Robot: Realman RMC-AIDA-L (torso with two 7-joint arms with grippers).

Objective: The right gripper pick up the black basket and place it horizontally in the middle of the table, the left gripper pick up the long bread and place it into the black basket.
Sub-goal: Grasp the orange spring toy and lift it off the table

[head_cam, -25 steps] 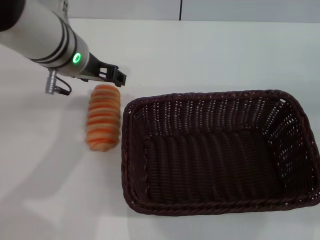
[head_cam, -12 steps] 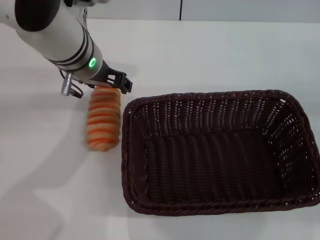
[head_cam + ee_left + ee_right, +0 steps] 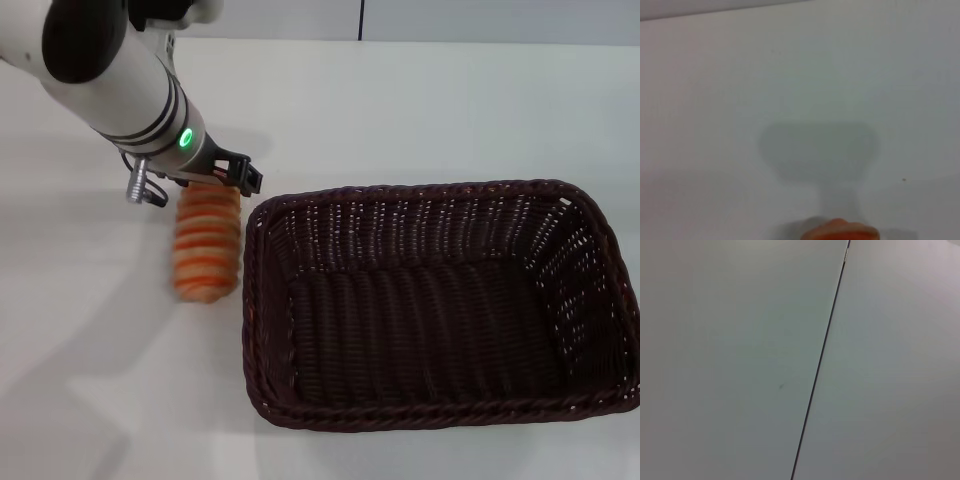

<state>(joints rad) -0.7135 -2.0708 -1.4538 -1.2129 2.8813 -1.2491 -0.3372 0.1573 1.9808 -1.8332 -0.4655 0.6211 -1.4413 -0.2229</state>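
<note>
The white counter (image 3: 420,110) carries everything in view.

The basket (image 3: 440,305) is the largest item on it. It lies flat with its long side running left to right, occupying the middle and right portion of the counter as seen from the head camera. Its opening faces up and its interior holds nothing.

The left arm (image 3: 110,75) enters from the upper left of the head view, slanting down toward the counter, with a green light (image 3: 184,139) lit near its wrist.

The bread (image 3: 207,241) lies on the counter just beside the basket's left end, lengthwise away from the robot, outside the basket. Whether it touches the rim cannot be determined. A small sliver of its orange crust (image 3: 840,232) also shows at the edge of the left wrist view.

The left claw (image 3: 228,174) sits directly over the far end of the bread. It is open, not clenched.

The right claw is not visible; its wrist camera shows only a pale surface crossed by a dark seam (image 3: 821,360).
</note>
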